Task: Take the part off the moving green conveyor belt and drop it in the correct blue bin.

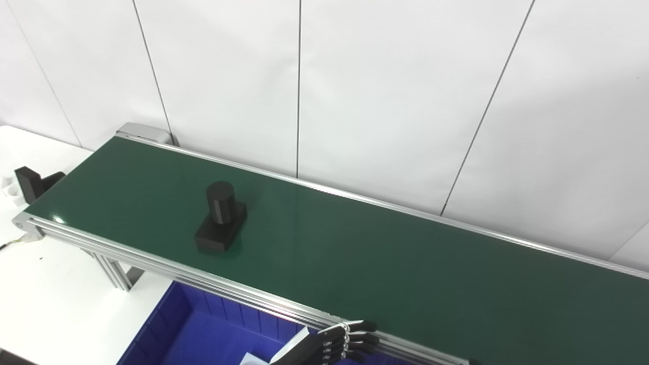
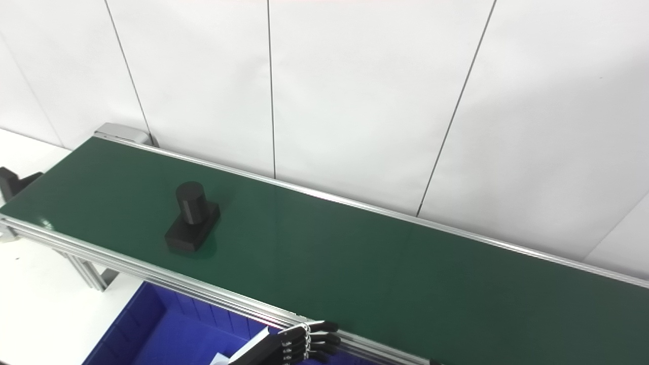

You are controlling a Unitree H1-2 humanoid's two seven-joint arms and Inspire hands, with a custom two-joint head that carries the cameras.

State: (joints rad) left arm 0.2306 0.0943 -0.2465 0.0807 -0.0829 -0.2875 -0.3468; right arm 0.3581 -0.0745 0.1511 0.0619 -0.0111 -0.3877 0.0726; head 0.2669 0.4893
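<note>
A black part [image 1: 220, 218], an upright cylinder on a flat rectangular base, stands on the left stretch of the green conveyor belt [image 1: 380, 263]. My left hand [image 1: 339, 342] shows at the bottom edge, beside the belt's near aluminium rail and above the blue bin [image 1: 197, 329]. Its fingers [image 2: 317, 337] lie straight and point right, with nothing in them. The hand is well to the right of the part and nearer to me, apart from it. My right hand does not show.
Another black part [image 1: 30, 182] sits beyond the belt's left end, on the white table [image 1: 50, 299], beside a white holder [image 1: 7, 191]. White wall panels run close behind the belt. Something white [image 1: 251, 359] peeks up inside the bin.
</note>
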